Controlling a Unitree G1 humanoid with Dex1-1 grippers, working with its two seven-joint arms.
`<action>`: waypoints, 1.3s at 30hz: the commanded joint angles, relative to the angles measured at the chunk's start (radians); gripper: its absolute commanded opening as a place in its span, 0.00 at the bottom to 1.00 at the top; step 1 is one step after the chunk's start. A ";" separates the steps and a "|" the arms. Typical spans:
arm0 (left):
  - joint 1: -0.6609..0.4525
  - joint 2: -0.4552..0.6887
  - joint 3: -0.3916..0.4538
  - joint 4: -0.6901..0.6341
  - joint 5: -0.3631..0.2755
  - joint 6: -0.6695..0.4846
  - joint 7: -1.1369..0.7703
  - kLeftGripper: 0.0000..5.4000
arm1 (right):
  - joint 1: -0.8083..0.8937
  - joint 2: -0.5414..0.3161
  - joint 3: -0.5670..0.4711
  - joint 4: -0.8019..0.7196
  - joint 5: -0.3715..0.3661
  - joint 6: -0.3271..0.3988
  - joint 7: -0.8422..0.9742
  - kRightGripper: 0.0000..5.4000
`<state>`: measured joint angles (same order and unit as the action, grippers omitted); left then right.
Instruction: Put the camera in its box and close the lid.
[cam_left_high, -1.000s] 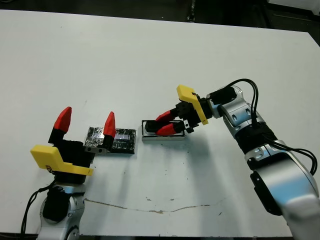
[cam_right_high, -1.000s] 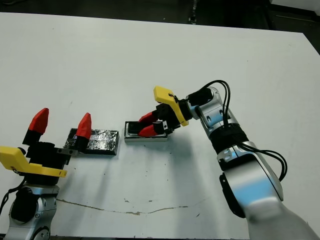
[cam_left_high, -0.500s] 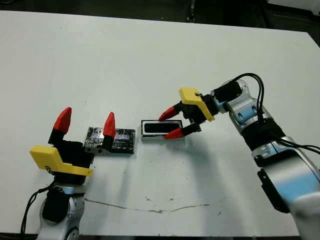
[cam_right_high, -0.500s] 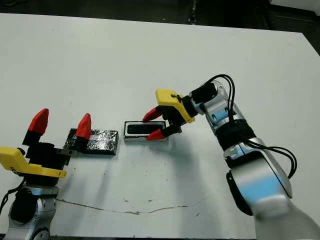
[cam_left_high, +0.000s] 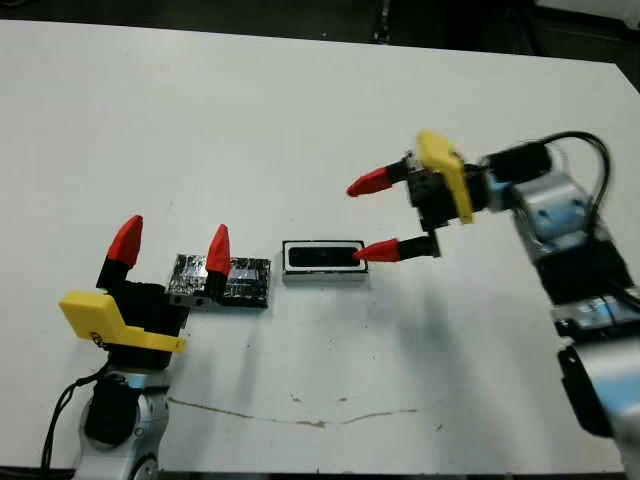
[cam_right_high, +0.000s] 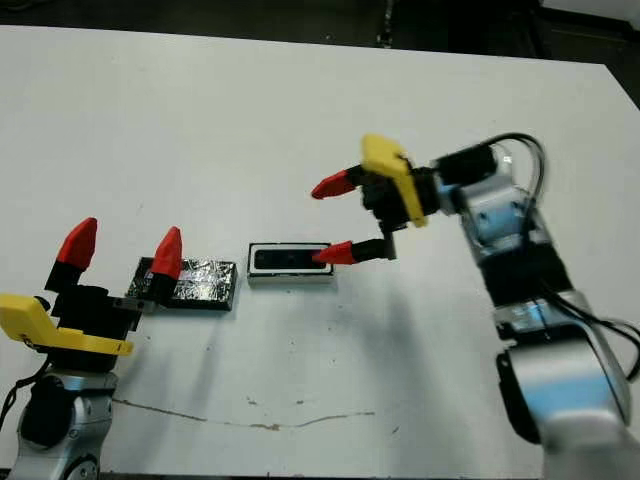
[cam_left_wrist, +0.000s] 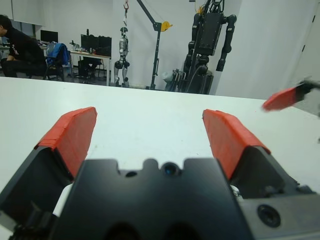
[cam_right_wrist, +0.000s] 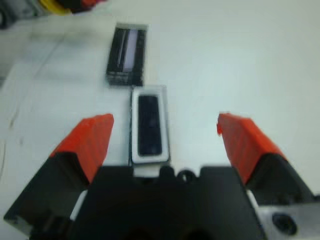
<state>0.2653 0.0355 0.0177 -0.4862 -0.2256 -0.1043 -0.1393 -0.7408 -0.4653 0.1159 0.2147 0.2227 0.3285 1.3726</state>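
Note:
The box (cam_left_high: 323, 275), a white-walled tray, lies mid-table with the slim black camera (cam_left_high: 320, 258) lying inside it. Just left of it rests the shiny black lid (cam_left_high: 243, 281), flat on the table, its left part hidden behind my left gripper's finger. My right gripper (cam_left_high: 373, 217) hangs open above and right of the box, holding nothing; its wrist view looks down on the camera (cam_right_wrist: 148, 122), the box (cam_right_wrist: 134, 131) and the lid (cam_right_wrist: 127, 54). My left gripper (cam_left_high: 172, 245) stands open at the lid's near left, nothing between its fingers (cam_left_wrist: 75, 134).
A thin dark crack line (cam_left_high: 300, 418) runs along the table near its front edge. Beyond the far table edge the left wrist view shows a seated person (cam_left_wrist: 20, 50), desks and robot stands (cam_left_wrist: 210, 45). One right-gripper fingertip (cam_left_wrist: 285, 98) shows there too.
My right gripper let go of the camera, leaving it in the box, opened wide, and drew up and back to the right. The left arm and the lid have not moved.

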 joint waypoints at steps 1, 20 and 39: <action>0.009 0.018 0.011 0.006 0.002 0.002 -0.012 1.00 | 0.185 -0.036 -0.134 -0.212 0.091 0.102 -0.143 1.00; -0.174 0.443 0.128 -0.031 -0.049 0.230 -0.321 1.00 | 1.008 0.316 -0.374 -0.609 0.322 -0.108 -0.678 0.59; -0.737 0.801 -0.061 0.476 -0.166 0.290 -1.156 1.00 | 1.045 0.299 -0.294 -0.597 0.274 -0.158 -0.799 0.05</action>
<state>-0.4267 0.8155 -0.0114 -0.0537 -0.3838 0.1693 -1.2274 0.2936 -0.1511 -0.1779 -0.3822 0.5096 0.1775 0.5869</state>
